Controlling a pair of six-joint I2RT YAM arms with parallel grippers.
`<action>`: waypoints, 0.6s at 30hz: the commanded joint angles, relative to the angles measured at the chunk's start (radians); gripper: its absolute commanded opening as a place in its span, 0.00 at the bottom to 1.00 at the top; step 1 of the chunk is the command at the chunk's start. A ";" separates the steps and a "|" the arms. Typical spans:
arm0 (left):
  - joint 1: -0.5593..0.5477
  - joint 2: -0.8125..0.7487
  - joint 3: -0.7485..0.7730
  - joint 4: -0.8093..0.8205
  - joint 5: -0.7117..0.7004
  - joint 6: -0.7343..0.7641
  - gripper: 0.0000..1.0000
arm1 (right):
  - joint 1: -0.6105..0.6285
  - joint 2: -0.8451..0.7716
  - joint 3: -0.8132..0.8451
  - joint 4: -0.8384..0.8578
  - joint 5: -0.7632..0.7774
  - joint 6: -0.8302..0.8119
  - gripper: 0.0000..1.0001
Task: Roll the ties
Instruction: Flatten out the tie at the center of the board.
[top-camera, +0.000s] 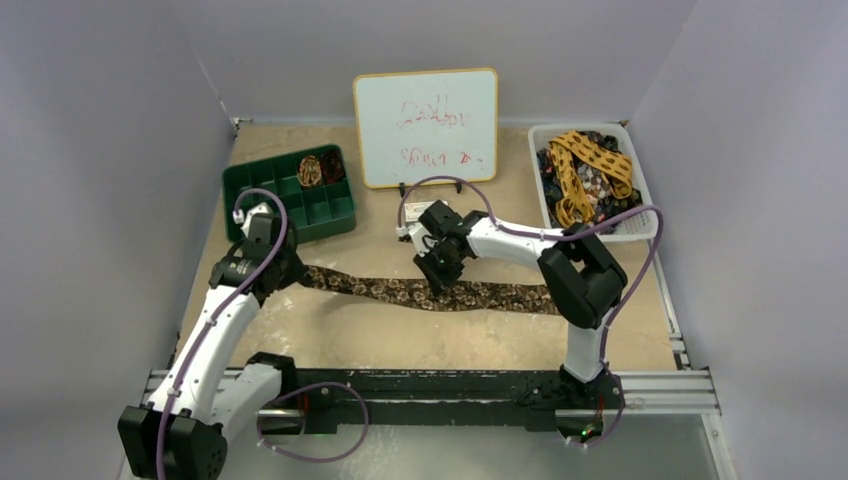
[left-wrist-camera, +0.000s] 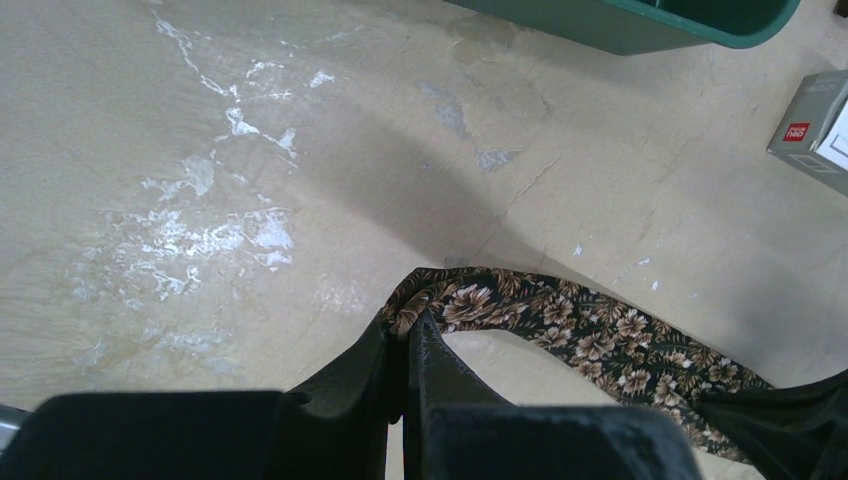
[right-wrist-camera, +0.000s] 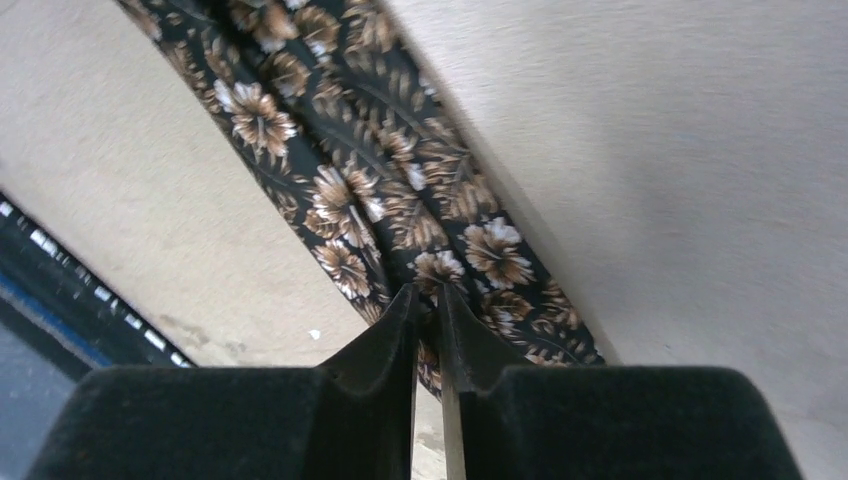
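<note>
Right tool (right-wrist-camera: 428, 292) pinches the tie (right-wrist-camera: 350, 190), whiteboard (top-camera: 425, 128) beyond it

Overhead camera looks down; wrist cameras closely share tie (left-wrist-camera: 590, 340).

A whiteboard (top-camera: 425, 127) at the 12 o'clock side of the table (top-camera: 330, 345) carried two lines of red marker handwriting (top-camera: 424, 113), one toward its 12 o'clock edge and one toward its 6 o'clock edge. The strokes looked upside down, and no word could be made out. In the left wrist view, at 2 o'clock, a small grey box (left-wrist-camera: 818, 135) bore a red label (left-wrist-camera: 796, 132) with white lettering, too small to read
</note>
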 joint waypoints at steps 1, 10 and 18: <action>0.010 0.014 0.044 -0.005 -0.032 0.029 0.00 | 0.000 -0.003 0.038 -0.101 -0.219 -0.093 0.15; 0.020 0.030 0.045 0.009 -0.049 0.035 0.00 | -0.002 -0.197 0.005 0.006 -0.098 -0.063 0.40; 0.020 0.032 0.023 0.031 -0.009 0.032 0.00 | 0.003 -0.141 -0.078 0.031 -0.143 -0.115 0.50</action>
